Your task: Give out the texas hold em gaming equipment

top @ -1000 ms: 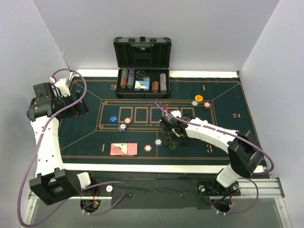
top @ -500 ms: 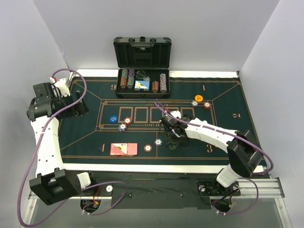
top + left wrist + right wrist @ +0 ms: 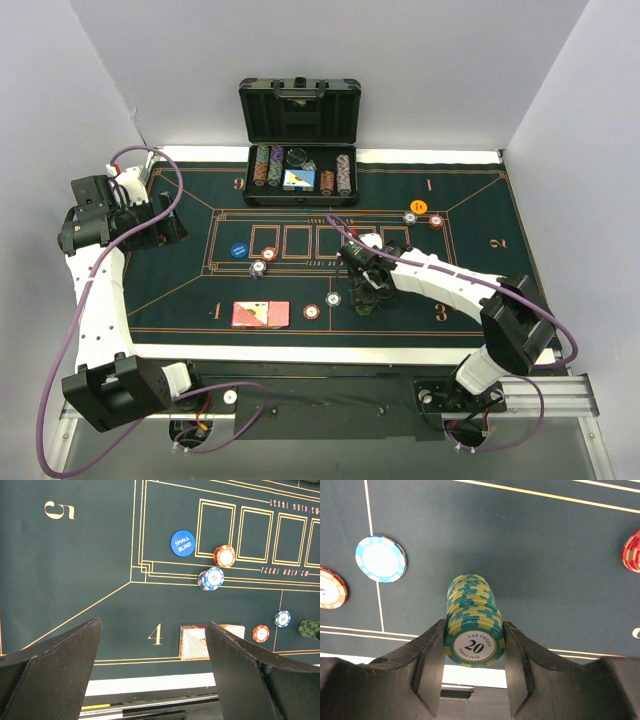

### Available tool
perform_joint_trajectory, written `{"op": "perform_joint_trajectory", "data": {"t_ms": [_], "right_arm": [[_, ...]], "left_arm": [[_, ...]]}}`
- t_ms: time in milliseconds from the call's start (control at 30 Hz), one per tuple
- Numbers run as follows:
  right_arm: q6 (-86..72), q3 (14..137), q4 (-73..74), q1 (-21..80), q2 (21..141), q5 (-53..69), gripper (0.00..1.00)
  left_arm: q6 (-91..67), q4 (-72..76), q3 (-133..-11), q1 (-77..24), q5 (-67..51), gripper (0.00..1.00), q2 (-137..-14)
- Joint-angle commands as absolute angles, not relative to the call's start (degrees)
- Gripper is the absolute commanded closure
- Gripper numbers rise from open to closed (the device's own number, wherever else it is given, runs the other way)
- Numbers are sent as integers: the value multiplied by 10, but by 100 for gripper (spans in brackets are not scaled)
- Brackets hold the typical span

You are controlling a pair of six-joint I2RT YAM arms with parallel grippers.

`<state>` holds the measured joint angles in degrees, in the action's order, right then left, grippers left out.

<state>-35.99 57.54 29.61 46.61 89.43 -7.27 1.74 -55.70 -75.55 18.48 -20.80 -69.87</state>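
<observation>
- Several pieces already lie on the green felt mat (image 3: 180, 290). Red-backed playing cards (image 3: 260, 314) sit by the "4" mark, with a red chip (image 3: 312, 311) and a blue chip (image 3: 333, 298) near them. The blue small-blind disc (image 3: 183, 543) has two small chip piles (image 3: 216, 567) just beside it, and an orange disc (image 3: 419, 206) lies by the "1".
- One lot is in hand: the right gripper (image 3: 474, 632) pinches a green-and-yellow chip stack (image 3: 472, 612) from both sides, near the "3". I cannot tell whether it rests on the felt.
- Nothing sits between the wide-spread jaws of the left gripper (image 3: 152, 625), which hangs over the mat's left side.
- Much looks undone: only one seat shows cards, and racked chip rows (image 3: 300, 172) fill the black case (image 3: 300, 112).
- Every chip is a thick, rigid disc with a striped edge. The top green one has a printed "20" centre. The felt is matte with gold lines, and the cards are thin with patterned backs.
</observation>
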Motion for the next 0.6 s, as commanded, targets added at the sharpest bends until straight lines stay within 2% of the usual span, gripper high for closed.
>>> {"op": "perform_joint_trajectory", "data": {"t_ms": [0,333,567], "right_arm": [[-363,613,344,470,859,-92,71],[-345,716,376,473,890,-90,72],[-319,909,376,504,1057,-82,73]], "left_arm": [[16,-536,-765,189,-214,4,-683],[14,-525,-748,190,-213,4,-688],[9,-513,-739,190,-219,4,-695]]}}
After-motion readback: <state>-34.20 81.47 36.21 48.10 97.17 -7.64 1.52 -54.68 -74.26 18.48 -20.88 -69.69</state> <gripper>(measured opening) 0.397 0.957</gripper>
